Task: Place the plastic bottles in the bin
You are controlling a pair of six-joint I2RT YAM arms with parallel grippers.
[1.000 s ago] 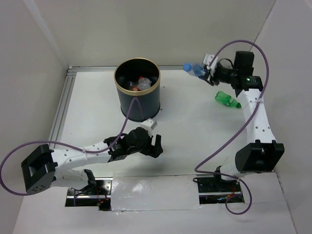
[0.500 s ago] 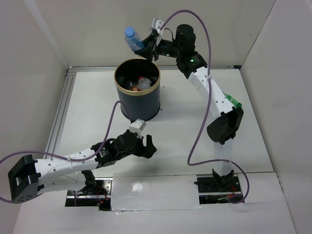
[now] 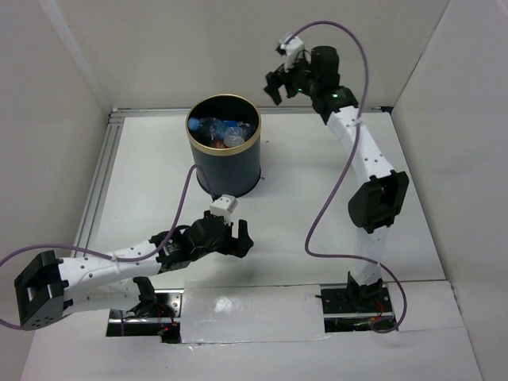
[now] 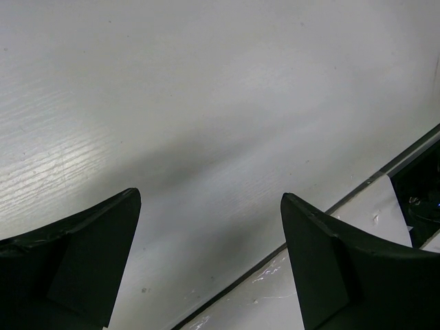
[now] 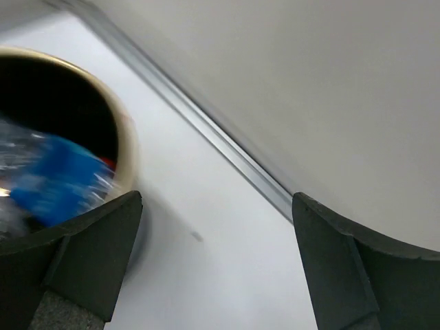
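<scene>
The bin [image 3: 226,168], a dark can with a gold rim, stands at the back middle of the table. Plastic bottles lie inside it: a clear one with a blue label [image 3: 213,125] on top, and red-capped ones [image 3: 232,137] beside it. My right gripper [image 3: 279,84] hangs open and empty, high up and to the right of the bin's mouth. In the right wrist view its jaws [image 5: 216,199] are spread wide, with the bin's rim [image 5: 126,141] and the blurred blue-labelled bottle [image 5: 58,180] at the left. My left gripper [image 3: 240,240] is open and empty, low over the table in front of the bin [image 4: 210,196].
An aluminium rail [image 3: 101,178] runs along the table's left and back edges, under white walls. A shiny strip [image 3: 254,313] lies at the near edge between the arm bases. A purple cable [image 3: 190,186] passes the bin's left side.
My right gripper carried the blue-capped bottle from the right over the bin, opened, and the bottle now lies in the bin. The gripper has drawn back to the right. My left arm pulled in slightly.
</scene>
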